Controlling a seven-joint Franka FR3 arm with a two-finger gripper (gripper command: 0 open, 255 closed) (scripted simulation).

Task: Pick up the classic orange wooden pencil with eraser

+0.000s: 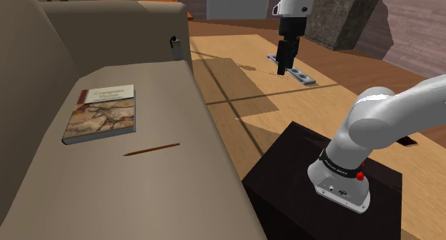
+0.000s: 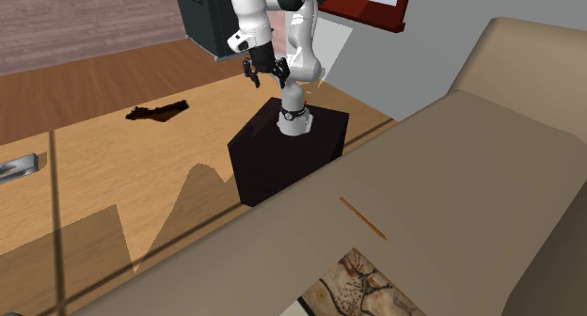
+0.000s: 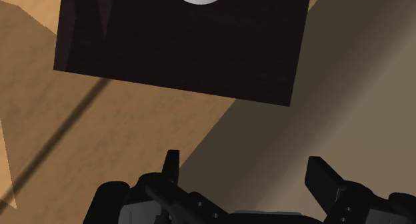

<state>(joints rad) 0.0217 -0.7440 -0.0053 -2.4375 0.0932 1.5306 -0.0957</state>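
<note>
Jaws apart, our black two-finger gripper [image 3: 244, 163] hangs well away from the slim orange-brown pencil [image 1: 151, 149]: probably light, stiff; we'd pinch mid-shaft.

Medium-bright, warm, even render light. Hard-edged shadows on wooden floor [image 1: 321, 110] right beside sofa [image 1: 143, 96], plus 2 thin dark shadow lines crossing there. Jagged shadow edge on the boards in the second exterior view. Stand [image 1: 286, 174] near-black, little surface detail. Sofa side in the wrist view shaded, soft gradient. Pencil [image 1: 151, 149] thin but crisp on the evenly lit seat. Sharp to the borders.
</note>
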